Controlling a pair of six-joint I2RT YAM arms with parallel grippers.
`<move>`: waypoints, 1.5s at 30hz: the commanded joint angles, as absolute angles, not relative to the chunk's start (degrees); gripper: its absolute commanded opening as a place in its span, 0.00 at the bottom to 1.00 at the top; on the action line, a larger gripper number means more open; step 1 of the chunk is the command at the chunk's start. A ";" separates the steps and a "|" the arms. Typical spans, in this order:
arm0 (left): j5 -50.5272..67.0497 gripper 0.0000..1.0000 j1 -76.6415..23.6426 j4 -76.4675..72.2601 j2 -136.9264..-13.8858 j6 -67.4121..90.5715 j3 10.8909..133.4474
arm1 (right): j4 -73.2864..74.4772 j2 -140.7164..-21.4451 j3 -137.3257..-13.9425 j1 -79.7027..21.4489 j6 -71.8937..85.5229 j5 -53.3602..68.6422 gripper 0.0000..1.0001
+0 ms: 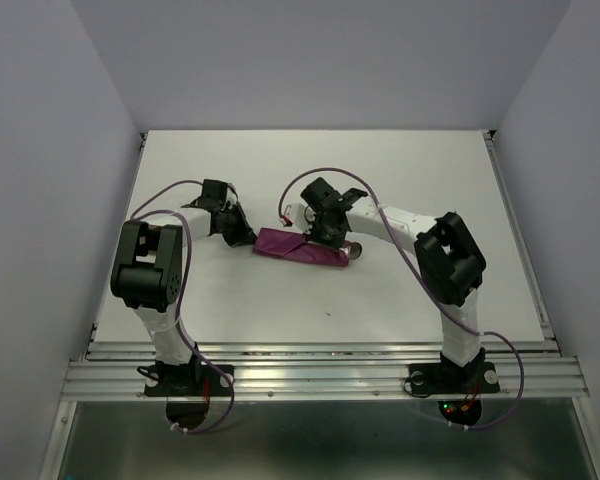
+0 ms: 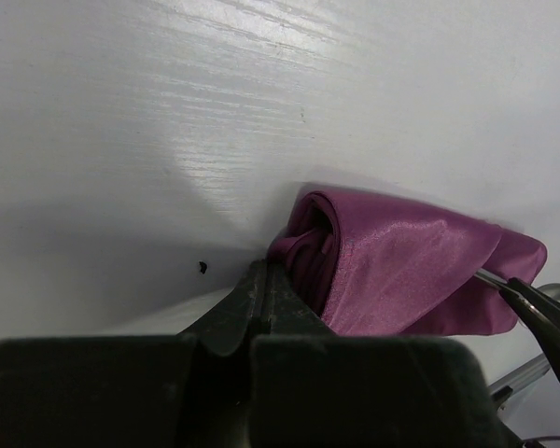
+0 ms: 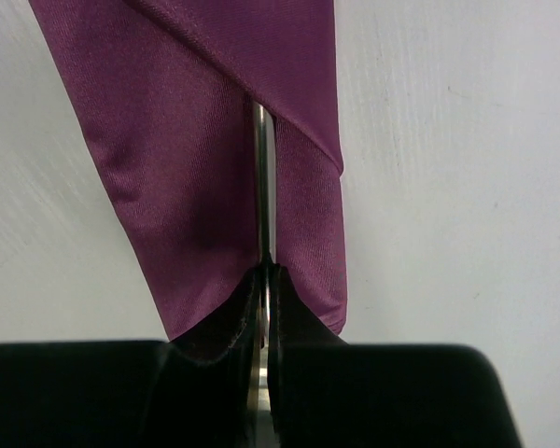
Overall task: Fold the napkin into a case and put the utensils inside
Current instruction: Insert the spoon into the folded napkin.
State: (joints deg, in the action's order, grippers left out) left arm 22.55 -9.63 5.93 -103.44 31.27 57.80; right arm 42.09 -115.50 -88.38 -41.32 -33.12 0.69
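The napkin lies as a narrow plum-purple case (image 1: pixel 298 247) on the white table, also seen in the left wrist view (image 2: pixel 411 271) and the right wrist view (image 3: pixel 196 140). My right gripper (image 1: pixel 327 237) is over the case's right half, shut on a thin silver utensil handle (image 3: pixel 263 177) whose far end runs under the cloth's diagonal flap. The utensil's round head (image 1: pixel 356 250) pokes out by the case's right end, also low right in the left wrist view (image 2: pixel 521 378). My left gripper (image 1: pixel 242 233) is shut, its tips (image 2: pixel 266 273) touching the case's left end; no cloth shows between them.
The white table (image 1: pixel 430 190) has side rails and an aluminium rail (image 1: pixel 320 375) along its near edge, where both arm bases stand. Purple cables loop over both arms. A small dark speck (image 1: pixel 328 313) lies on the table in front of the case.
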 commanded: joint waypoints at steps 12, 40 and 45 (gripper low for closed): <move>24.70 0.00 -9.67 10.28 -106.08 27.33 61.35 | 44.47 -119.27 -96.94 -41.92 -38.49 6.06 0.01; 25.75 0.00 -9.67 14.33 -107.84 22.59 63.90 | 39.55 -121.73 -97.12 -41.40 -40.61 3.70 0.35; 25.66 0.00 -9.67 14.24 -107.84 22.67 63.90 | 39.20 -120.59 -96.07 -41.40 -39.12 1.76 0.43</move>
